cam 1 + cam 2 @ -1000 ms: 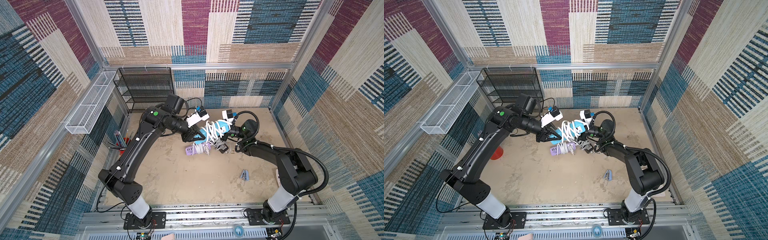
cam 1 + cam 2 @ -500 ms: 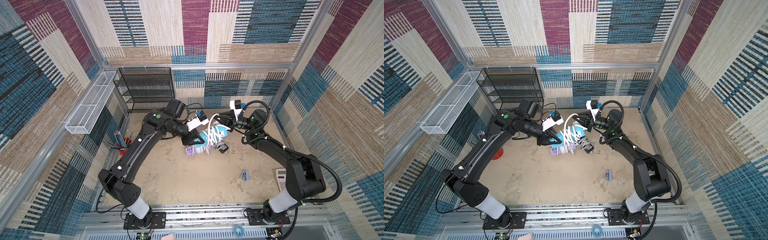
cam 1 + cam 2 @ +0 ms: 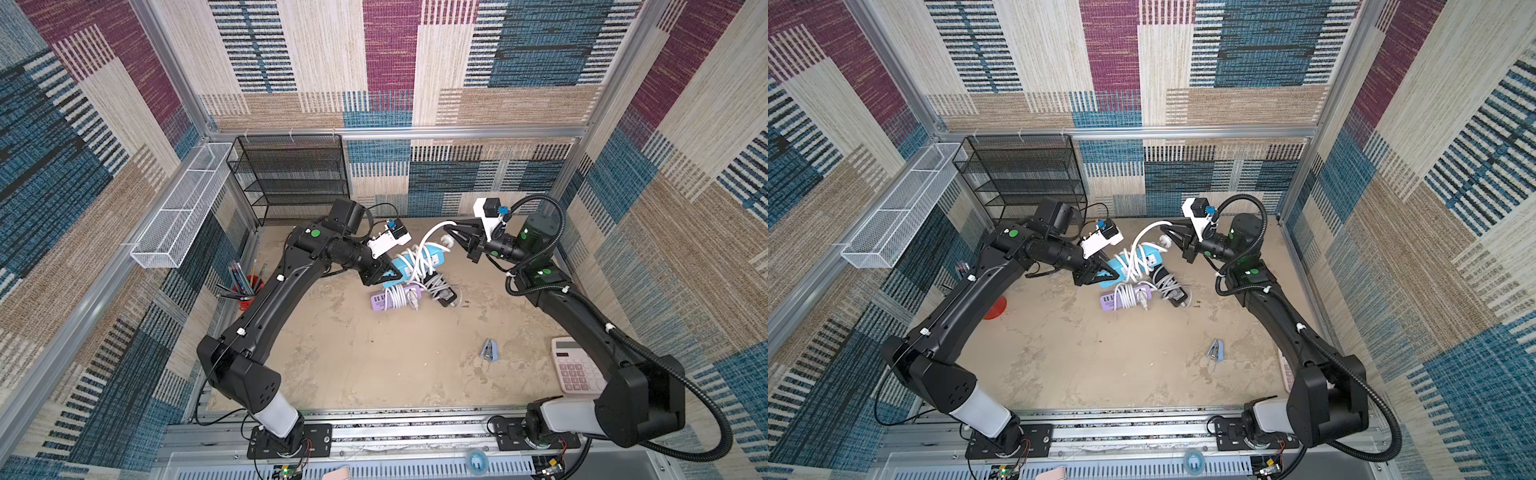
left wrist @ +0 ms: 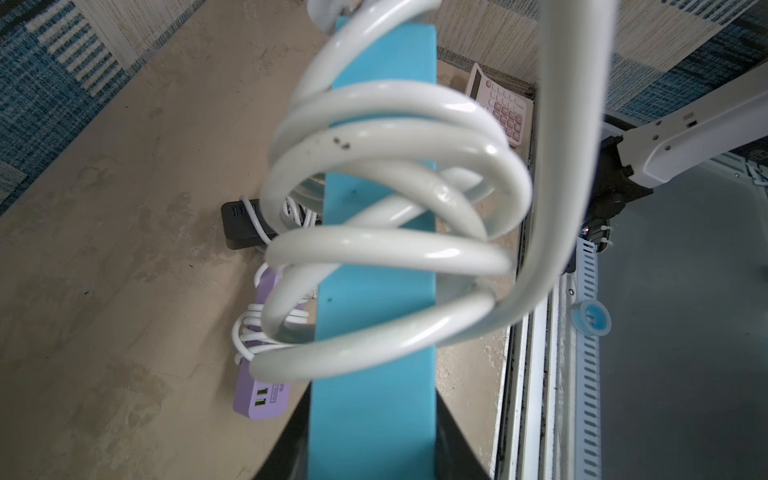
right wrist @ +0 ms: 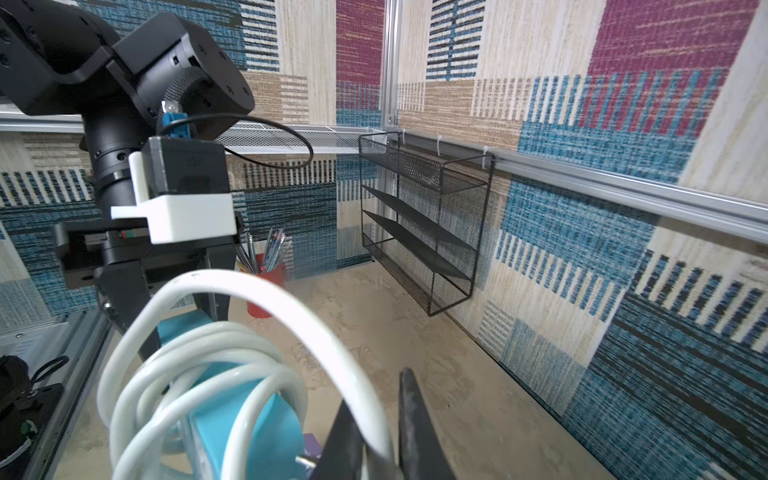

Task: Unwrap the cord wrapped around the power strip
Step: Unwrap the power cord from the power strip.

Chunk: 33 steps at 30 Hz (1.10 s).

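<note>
My left gripper (image 3: 390, 273) clamps the blue power strip (image 4: 376, 395) between its jaws; my right gripper (image 5: 380, 419) pinches the white cord (image 5: 249, 286), which arches ahead.

One cord (image 4: 386, 253): white plastic sheath, smooth and glossy, is catching highlights and showing dark specks. One power strip (image 4: 374, 415): blue plastic, smooth, is looking matt. One shelf rack (image 5: 415, 166): black metal mesh, matt. One tabletop (image 3: 374, 365): beige, mottled, is looking rough. Surrounding walls (image 3: 390, 62): coarse woven cloth. One frame rail (image 5: 623, 191): silvery metal, is shining dully.
</note>
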Motion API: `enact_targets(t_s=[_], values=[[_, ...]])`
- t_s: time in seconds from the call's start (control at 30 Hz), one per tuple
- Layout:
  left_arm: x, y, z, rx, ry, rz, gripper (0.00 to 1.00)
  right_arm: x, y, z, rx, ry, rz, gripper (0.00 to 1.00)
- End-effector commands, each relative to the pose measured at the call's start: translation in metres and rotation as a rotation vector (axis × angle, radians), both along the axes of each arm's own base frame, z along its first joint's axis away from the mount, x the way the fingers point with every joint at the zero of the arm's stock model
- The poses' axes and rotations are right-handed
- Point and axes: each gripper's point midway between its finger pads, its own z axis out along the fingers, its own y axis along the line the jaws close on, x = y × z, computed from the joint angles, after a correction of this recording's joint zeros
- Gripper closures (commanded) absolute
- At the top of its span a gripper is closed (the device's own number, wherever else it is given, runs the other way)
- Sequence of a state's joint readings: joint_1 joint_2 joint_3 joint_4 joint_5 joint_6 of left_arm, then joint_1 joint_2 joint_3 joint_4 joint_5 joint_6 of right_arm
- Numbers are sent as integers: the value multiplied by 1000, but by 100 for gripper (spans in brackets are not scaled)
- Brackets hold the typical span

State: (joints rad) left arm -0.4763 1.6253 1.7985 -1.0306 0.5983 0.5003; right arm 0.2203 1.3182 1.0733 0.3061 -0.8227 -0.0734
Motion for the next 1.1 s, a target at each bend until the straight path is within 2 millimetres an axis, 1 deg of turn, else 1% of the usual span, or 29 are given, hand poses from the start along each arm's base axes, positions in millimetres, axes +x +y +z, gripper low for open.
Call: enact_targets(t_s=[0.0, 0.1, 0.17, 0.27, 0.37, 0.43, 0.5, 0.63, 0.7, 0.8, 0.87, 0.93, 1.07], values=[[40, 6, 19, -12, -162, 108, 100, -9, -5, -12, -26, 49, -25, 100], [52, 9, 26, -18, -199, 134, 100, -23, -8, -19, -17, 78, -26, 100], [58, 10, 26, -11, -210, 143, 100, -34, -12, -22, -8, 87, -34, 100], [64, 12, 22, 10, -209, 152, 100, -48, -20, -15, 5, 55, -71, 100], [68, 12, 18, 14, -199, 158, 100, -56, -22, -6, 9, 45, -79, 100], [70, 12, 21, 11, -204, 165, 100, -59, -21, -9, 12, 62, -62, 100], [72, 11, 28, -2, -221, 168, 100, -59, -18, -18, 16, 95, -39, 100], [66, 7, 54, -57, -252, 153, 100, -52, -14, -49, 27, 184, -19, 100], [61, 5, 66, -90, -257, 143, 100, -45, -12, -66, 34, 232, -21, 100], [48, 2, 80, -141, -251, 114, 100, -31, -10, -90, 36, 303, -35, 100], [36, -3, 87, -182, -233, 79, 100, -20, -9, -102, 37, 333, -48, 100], [25, -5, 89, -201, -212, 52, 100, -8, -9, -109, 42, 354, -70, 100], [3, -11, 82, -209, -168, 4, 100, 23, -8, -121, 35, 388, -118, 100]])
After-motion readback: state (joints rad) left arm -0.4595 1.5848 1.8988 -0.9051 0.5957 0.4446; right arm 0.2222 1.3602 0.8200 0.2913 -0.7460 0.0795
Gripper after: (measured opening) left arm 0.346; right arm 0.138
